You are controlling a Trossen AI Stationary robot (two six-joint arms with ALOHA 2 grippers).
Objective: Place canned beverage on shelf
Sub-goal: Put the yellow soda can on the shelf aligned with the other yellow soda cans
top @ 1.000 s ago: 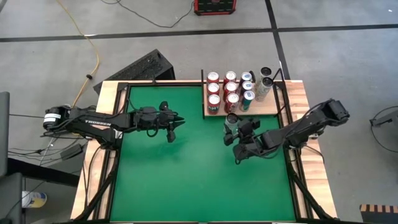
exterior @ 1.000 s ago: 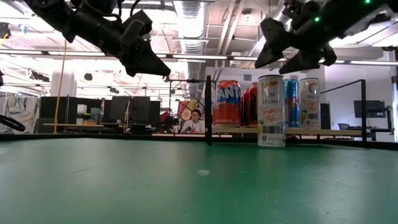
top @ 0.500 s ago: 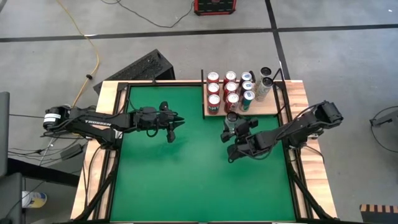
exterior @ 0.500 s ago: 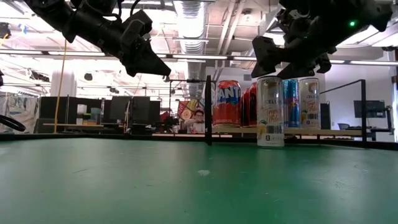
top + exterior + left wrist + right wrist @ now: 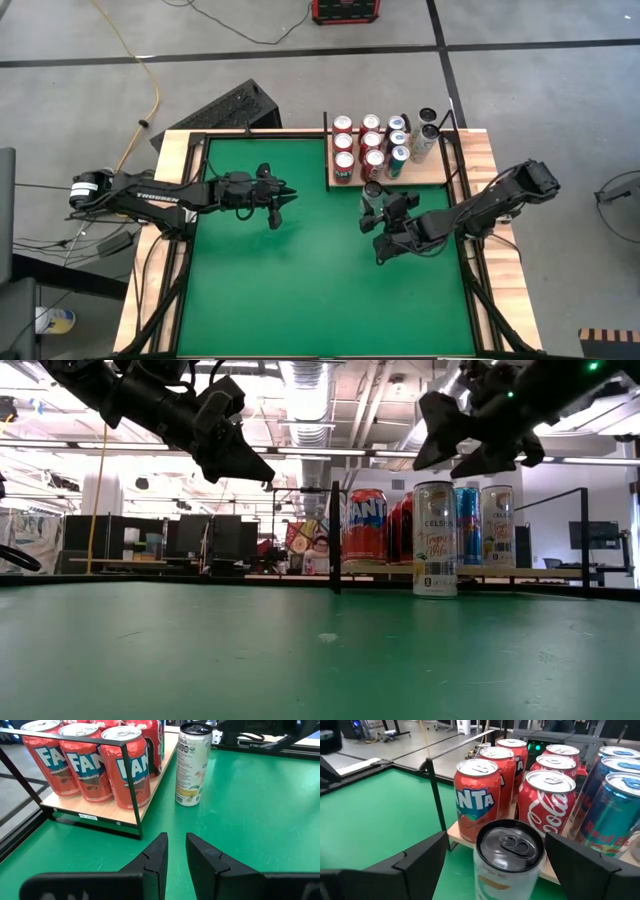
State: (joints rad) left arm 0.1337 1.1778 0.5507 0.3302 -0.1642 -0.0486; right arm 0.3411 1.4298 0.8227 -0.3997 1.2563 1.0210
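The right pincer (image 5: 383, 214) hangs spread wide over the white can (image 5: 373, 192), right of frame center, beside the shelf (image 5: 437, 172). The left pincer (image 5: 283, 204) is slightly open.

1. A green table (image 5: 280, 280) fills the middle of the high view, edged by pale wooden rails (image 5: 170, 165).
2. At its upper right lies the shelf (image 5: 432, 175), a pale board carrying red cans (image 5: 344, 160) and blue cans (image 5: 398, 155).
3. A slim white can (image 5: 373, 193) stands on the green just below the shelf.
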